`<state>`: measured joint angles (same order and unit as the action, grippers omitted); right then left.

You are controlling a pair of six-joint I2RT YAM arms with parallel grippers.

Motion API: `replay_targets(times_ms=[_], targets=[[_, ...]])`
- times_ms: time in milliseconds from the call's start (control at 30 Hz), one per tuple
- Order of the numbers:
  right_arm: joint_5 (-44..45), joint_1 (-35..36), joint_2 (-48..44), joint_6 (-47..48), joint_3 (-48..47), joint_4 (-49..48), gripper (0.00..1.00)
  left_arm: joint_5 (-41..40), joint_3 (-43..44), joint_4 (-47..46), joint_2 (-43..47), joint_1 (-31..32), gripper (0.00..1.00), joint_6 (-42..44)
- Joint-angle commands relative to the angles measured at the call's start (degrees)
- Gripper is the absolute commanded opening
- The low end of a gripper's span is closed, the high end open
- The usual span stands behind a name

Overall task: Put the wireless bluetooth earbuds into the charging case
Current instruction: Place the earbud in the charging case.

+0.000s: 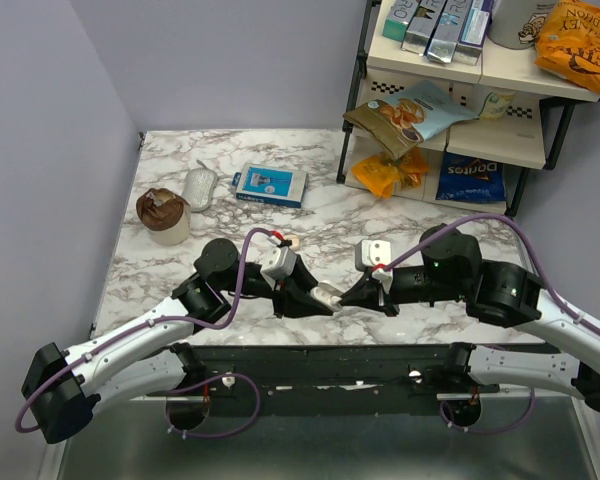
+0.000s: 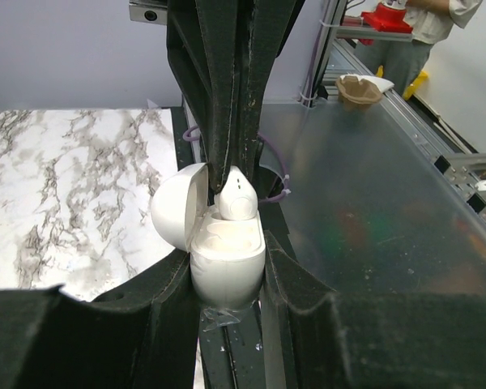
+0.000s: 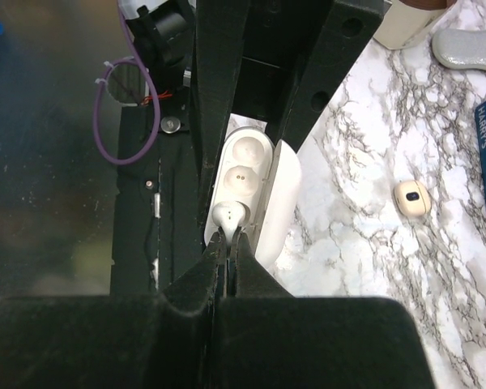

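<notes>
Where the marble table [image 1: 330, 215] ends at 6 o'clock, left gripper [image 2: 229, 271] clamps the open charging case [image 2: 227, 255]; right gripper [image 3: 227, 247], facing it, pinches an earbud [image 3: 229, 216] at its mouth

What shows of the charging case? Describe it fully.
The charging case is a glossy white plastic oval, its hinged lid swung open to the side, moulded wells showing inside. Its body is clamped between the left fingers; the earbud pinched in the right fingers touches its open top.
</notes>
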<state>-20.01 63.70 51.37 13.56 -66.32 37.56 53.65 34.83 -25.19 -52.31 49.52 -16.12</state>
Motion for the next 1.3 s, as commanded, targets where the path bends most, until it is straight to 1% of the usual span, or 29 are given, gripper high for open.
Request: replay_targets(times_ms=[0,167,267,367,400,467,767,833,867,933,1033,1267], targets=[[3.4,0.55,0.83,-0.11,1.72,-1.61,0.01,0.41,0.77,-4.08,0.63,0.58,0.0,-0.67],[3.49,0.63,1.18,-0.47,1.9,-1.26,0.01,-0.3,0.33,-4.69,1.34,0.58,0.0,-0.76],[3.49,0.72,1.36,-0.64,2.08,-0.74,0.05,-1.09,0.06,-4.6,1.86,0.58,0.0,-0.58],[4.45,0.9,1.27,-0.64,2.43,-0.21,0.05,-1.62,0.06,-4.78,2.22,0.58,0.0,-0.32],[4.54,0.9,1.1,-0.64,2.6,-0.12,0.03,-1.7,0.06,-4.78,2.22,0.58,0.0,-0.32],[4.89,0.9,0.92,-0.64,2.78,-0.03,0.01,-2.14,0.06,-4.96,2.39,0.58,0.0,-0.32],[6.56,1.07,0.48,-0.82,3.22,0.32,0.02,-3.46,-0.2,-5.48,2.92,0.58,0.0,0.12],[6.91,1.16,0.31,-0.82,3.31,0.41,0.04,-3.64,-0.38,-5.48,3.01,0.58,0.0,0.21],[7.18,1.16,0.22,-0.82,3.39,0.41,0.07,-3.81,-0.38,-5.48,3.09,0.58,0.0,0.21],[7.44,1.16,0.3,-1.08,3.22,0.49,0.16,-3.81,-0.38,-5.48,3.18,0.58,0.0,0.12],[7.62,1.16,0.13,-1.26,3.22,0.32,0.25,-3.99,-0.38,-5.48,3.01,0.58,0.0,0.21],[8.93,1.07,-0.57,-2.13,2.34,-0.12,0.36,-4.43,-0.81,-5.57,3.1,0.58,0.0,0.21]])
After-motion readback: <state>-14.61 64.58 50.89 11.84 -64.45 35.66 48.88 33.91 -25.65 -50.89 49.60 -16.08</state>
